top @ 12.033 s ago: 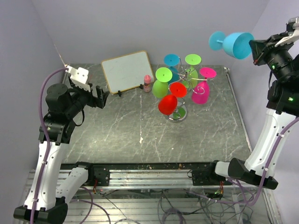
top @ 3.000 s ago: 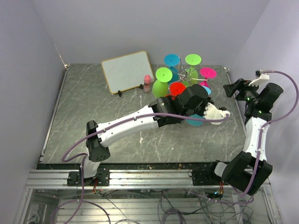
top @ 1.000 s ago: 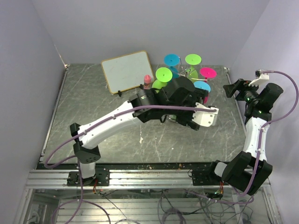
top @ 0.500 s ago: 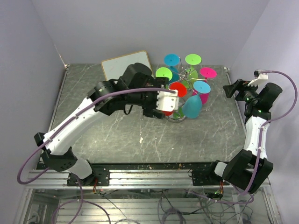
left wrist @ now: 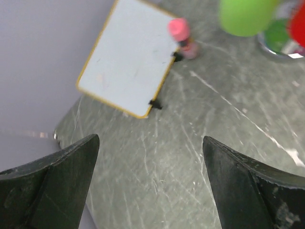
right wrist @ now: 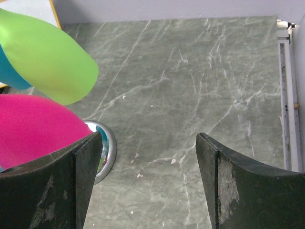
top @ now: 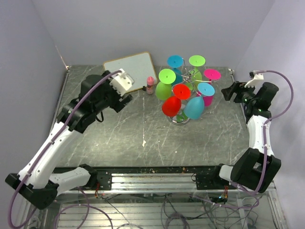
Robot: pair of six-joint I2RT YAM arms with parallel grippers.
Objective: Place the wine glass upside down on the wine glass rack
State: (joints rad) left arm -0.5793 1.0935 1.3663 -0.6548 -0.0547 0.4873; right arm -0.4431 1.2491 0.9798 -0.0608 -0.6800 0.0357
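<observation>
Blue wine glass is hung inverted on wire rack; left gripper and right gripper are spread open, empty.

We see our left end effector spread wide above the grey marbled surface. Ahead stands a white board, a pink-capped bottle just beside it, and a green glass further right.
</observation>
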